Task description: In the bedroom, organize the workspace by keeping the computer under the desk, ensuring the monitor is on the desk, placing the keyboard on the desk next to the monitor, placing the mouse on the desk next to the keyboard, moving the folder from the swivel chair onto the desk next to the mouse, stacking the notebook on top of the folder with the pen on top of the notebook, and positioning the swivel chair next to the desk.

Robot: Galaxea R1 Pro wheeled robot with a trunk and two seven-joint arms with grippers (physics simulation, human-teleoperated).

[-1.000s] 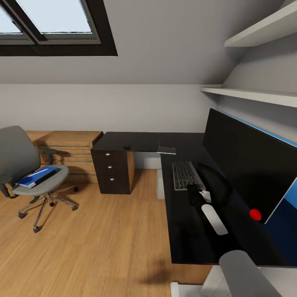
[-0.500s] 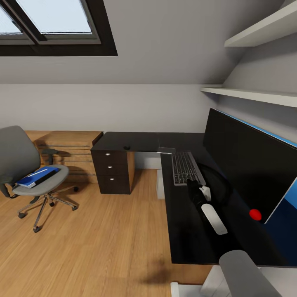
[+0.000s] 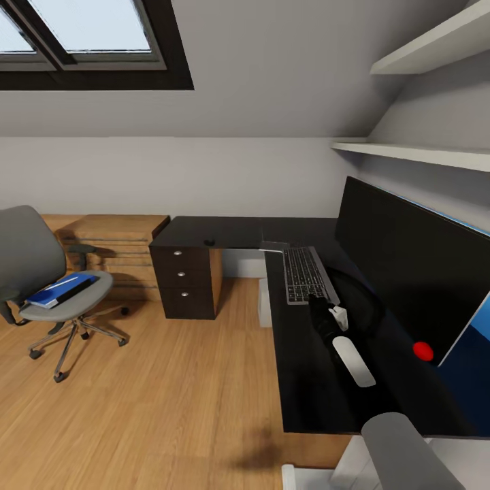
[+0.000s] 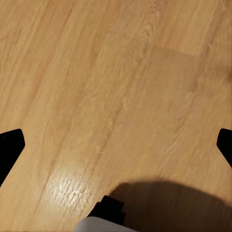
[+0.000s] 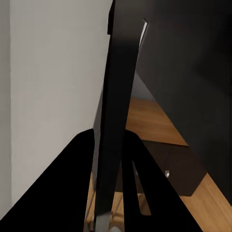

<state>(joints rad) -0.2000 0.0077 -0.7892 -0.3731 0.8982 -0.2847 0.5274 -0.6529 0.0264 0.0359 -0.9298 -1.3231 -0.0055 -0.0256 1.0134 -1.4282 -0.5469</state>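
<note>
The right gripper (image 5: 112,159) was clamped on the flat grey keyboard (image 3: 304,274) above the black desk (image 3: 299,381); the left gripper's (image 4: 116,145) fingers stood apart over the wooden floor (image 4: 96,87)

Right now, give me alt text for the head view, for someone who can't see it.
An attic bedroom: the robot's right arm reaches over a black desk to the near end of a keyboard held up beside a large dark monitor. Across the wooden floor, a grey swivel chair holds a blue folder.
</note>
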